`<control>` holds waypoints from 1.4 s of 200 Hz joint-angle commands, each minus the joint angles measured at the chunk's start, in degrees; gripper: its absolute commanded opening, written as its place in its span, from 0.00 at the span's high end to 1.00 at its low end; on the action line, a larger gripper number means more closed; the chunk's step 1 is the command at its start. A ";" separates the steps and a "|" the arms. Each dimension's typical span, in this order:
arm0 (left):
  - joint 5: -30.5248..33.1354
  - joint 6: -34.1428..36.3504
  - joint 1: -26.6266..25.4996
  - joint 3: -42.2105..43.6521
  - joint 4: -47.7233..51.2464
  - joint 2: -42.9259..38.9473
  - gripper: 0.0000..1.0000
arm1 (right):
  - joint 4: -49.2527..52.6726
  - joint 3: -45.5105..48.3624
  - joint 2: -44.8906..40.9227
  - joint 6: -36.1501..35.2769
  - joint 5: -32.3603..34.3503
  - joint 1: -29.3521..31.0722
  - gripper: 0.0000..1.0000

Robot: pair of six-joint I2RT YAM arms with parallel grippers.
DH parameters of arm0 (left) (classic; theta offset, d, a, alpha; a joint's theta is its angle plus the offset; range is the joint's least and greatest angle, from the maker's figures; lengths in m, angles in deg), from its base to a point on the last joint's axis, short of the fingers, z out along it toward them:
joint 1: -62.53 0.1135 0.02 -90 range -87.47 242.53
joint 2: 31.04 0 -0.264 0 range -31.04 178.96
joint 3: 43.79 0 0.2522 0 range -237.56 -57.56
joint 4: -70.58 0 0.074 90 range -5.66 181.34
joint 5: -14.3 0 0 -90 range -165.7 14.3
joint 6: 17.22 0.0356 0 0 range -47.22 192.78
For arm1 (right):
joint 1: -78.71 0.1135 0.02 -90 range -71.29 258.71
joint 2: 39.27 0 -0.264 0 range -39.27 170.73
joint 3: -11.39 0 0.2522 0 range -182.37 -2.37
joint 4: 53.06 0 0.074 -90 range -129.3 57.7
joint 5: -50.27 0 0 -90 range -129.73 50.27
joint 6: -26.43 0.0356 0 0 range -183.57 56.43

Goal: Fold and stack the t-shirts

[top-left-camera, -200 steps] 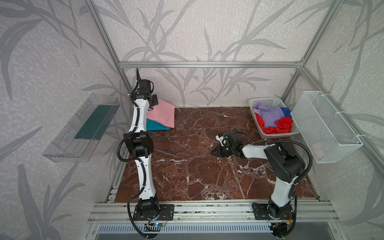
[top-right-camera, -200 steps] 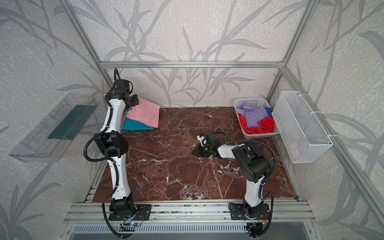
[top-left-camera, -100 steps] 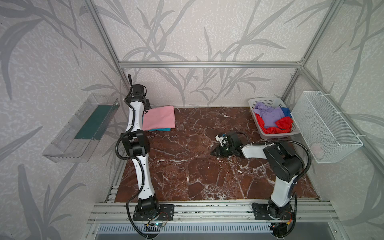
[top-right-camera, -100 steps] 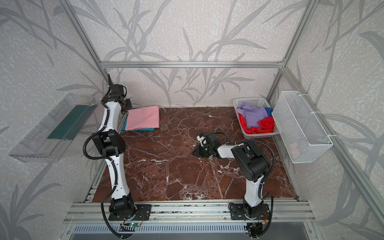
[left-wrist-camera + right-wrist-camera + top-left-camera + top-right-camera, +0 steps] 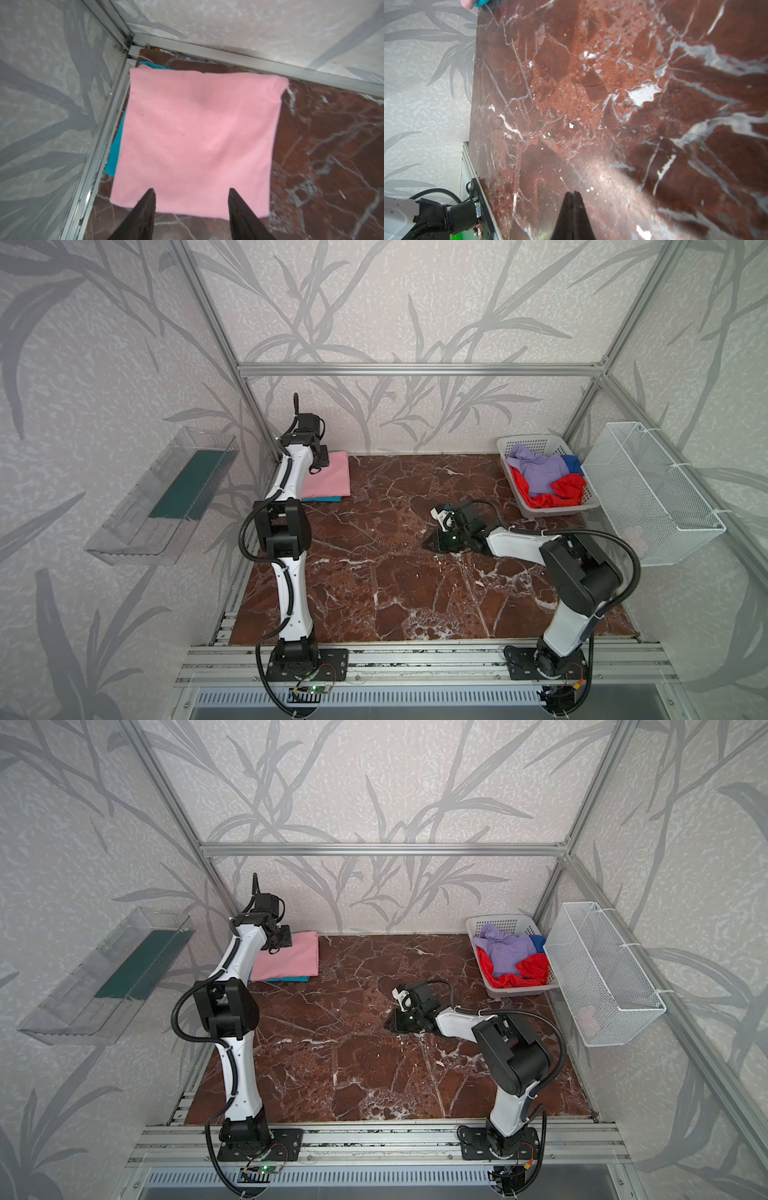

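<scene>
A folded light pink t-shirt lies flat on a folded teal t-shirt in the far left corner of the table; both top views show the stack. My left gripper hangs part open well above the pink shirt, with nothing between its fingers. Lavender, red and blue t-shirts lie crumpled in the white basket at the far right. My right gripper is shut and empty, low over the bare marble near the middle.
A white wire mesh bin hangs on the right wall beside the basket. A clear plastic tray is mounted on the left wall. Aluminium frame rails run close along the stack's corner.
My left gripper has opened and let go of the pink shirt, which was lifted at one edge and now lies flat on the teal one. The right arm's elbow has shifted to the right, while its gripper has barely moved.
</scene>
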 commanded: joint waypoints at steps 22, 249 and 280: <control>1.53 -6.79 -6.50 27.12 -16.98 -24.26 0.42 | 13.16 -1.63 -17.08 -12.31 20.33 0.52 0.94; 11.45 -0.27 1.35 111.37 -98.67 -54.72 0.01 | -52.43 29.36 -8.74 -42.35 55.95 -16.44 0.01; 3.20 2.79 2.47 112.42 -124.73 -34.15 0.01 | -52.60 32.71 -9.97 -35.61 41.93 -23.26 0.01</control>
